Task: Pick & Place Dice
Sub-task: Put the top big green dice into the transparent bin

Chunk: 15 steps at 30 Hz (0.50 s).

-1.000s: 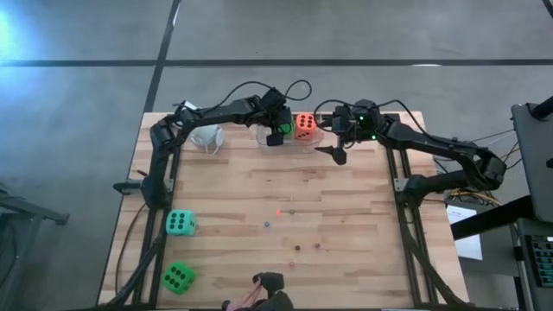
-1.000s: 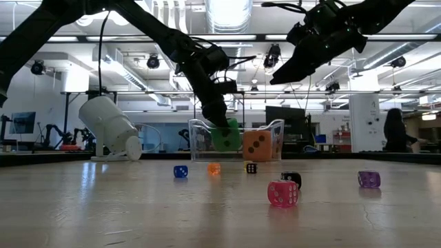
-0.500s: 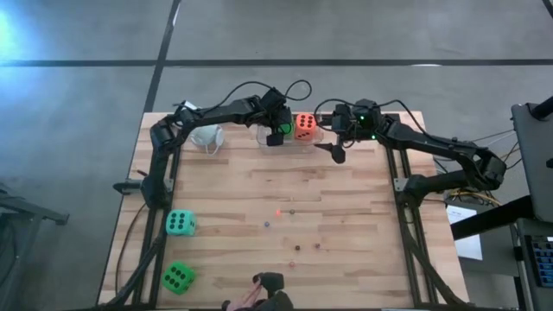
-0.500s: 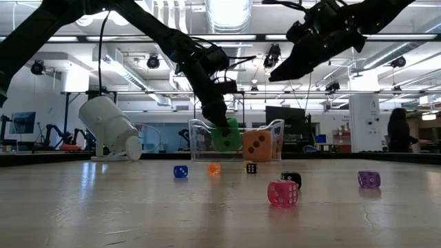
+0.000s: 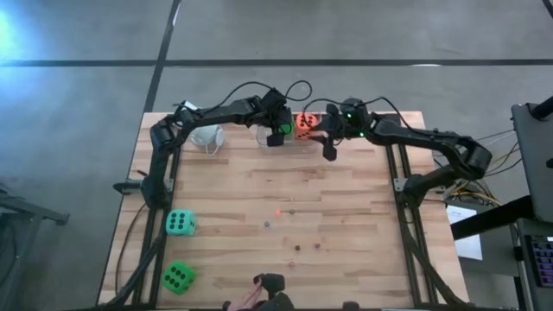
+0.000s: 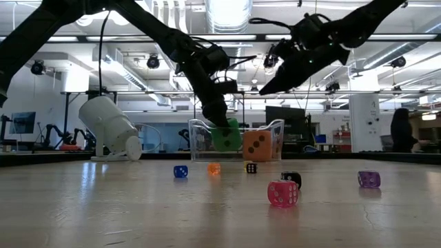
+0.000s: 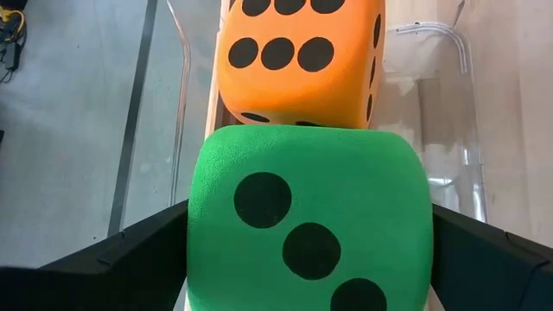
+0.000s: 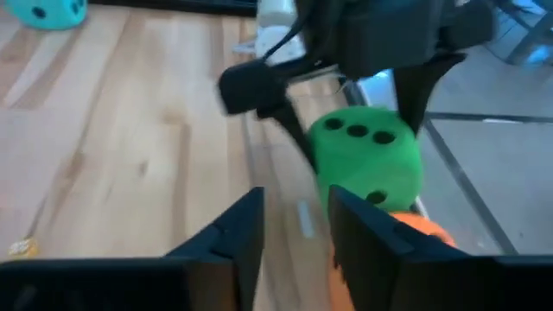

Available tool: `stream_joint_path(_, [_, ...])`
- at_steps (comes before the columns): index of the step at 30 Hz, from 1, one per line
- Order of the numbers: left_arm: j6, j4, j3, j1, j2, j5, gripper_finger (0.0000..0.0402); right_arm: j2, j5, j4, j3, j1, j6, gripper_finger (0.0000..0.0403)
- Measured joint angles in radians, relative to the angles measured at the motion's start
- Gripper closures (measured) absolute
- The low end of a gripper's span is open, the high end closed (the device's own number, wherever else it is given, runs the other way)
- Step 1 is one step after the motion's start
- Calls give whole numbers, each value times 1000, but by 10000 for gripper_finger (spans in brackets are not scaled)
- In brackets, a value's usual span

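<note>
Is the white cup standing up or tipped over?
Tipped. In the low view the cup leans at a slant, one end raised and its rim down by the table; the high view shows it lying beside the left arm.

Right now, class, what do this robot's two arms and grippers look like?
Both arms are dark, slender and jointed, with black cables looping above them. The left gripper and right gripper each end in two flat dark fingers. Small green lights glow on the right arm's wrist.

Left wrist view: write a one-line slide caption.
Left gripper holds a green die in the clear tray, beside the orange die.
</note>
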State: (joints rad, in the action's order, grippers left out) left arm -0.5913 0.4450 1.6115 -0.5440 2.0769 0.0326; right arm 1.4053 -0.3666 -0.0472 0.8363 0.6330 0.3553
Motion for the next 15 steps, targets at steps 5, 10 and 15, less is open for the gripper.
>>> stream_joint_path(5, [0, 0, 0, 1, 0, 0, 7, 102, 2, 2, 72, 39, 17, 338])
stream_joint_path(10, [0, 0, 0, 1, 0, 0, 6, 223, 0, -15, 143, 44, 56, 369])
stream_joint_path(15, [20, 0, 0, 2, 0, -1, 6, 310, -8, -78, 198, 47, 64, 389])
